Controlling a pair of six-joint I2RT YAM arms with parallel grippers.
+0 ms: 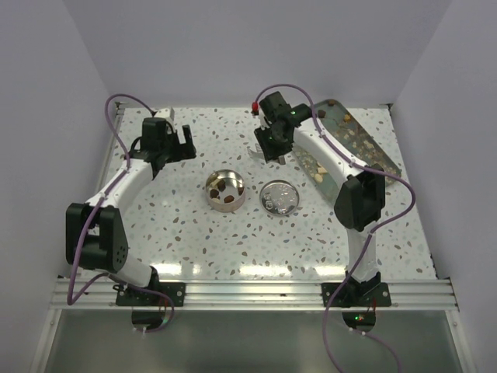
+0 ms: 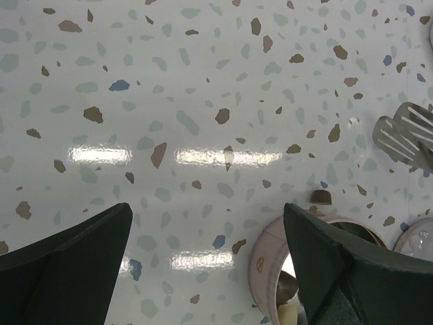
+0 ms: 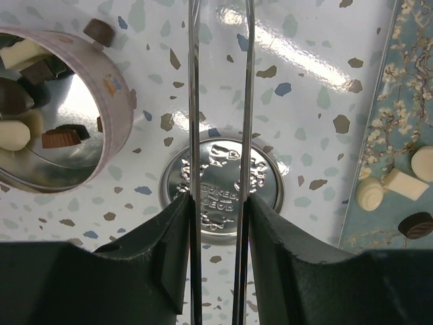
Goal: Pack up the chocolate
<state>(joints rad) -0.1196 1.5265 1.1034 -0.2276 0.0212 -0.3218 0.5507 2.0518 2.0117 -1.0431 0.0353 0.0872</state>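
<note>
One speckled table [image 1: 194, 241] under everything; along its right side, a floral tray [image 1: 375, 149] strewn with loose pieces. Over the back left, well apart from all that, left gripper [image 2: 208, 217], spread as wide as can be and holding nothing. On the far side of the tin and lid, right gripper [image 3: 216, 203], partly closed and clamped on a pair of thin metal tongs [image 3: 194, 101], with nothing visible between the slotted tips. Near the table's centre, open tin [image 3: 115, 95]; just beside it on the right, lid [image 1: 279, 196], lying flat.

Three places for the chocolate [image 3: 17, 95]: a handful, brown and cream, inside the tin; many more on the tray; one brown stray [image 3: 100, 30] on the table, just beside the tin's wall.

Reads as the filling step, partway through: tin part full, tray far from cleared, lid not yet on. Calls next for swinging the tongs right to the tray, easing them open over a single piece, pinching gently and carrying it over the tin's rim. Needs care with such small, smooth lumps, likely to slip from thin blades. Leaves the stray and the lid for later, perhaps with the idle left gripper steadying the tin.
</note>
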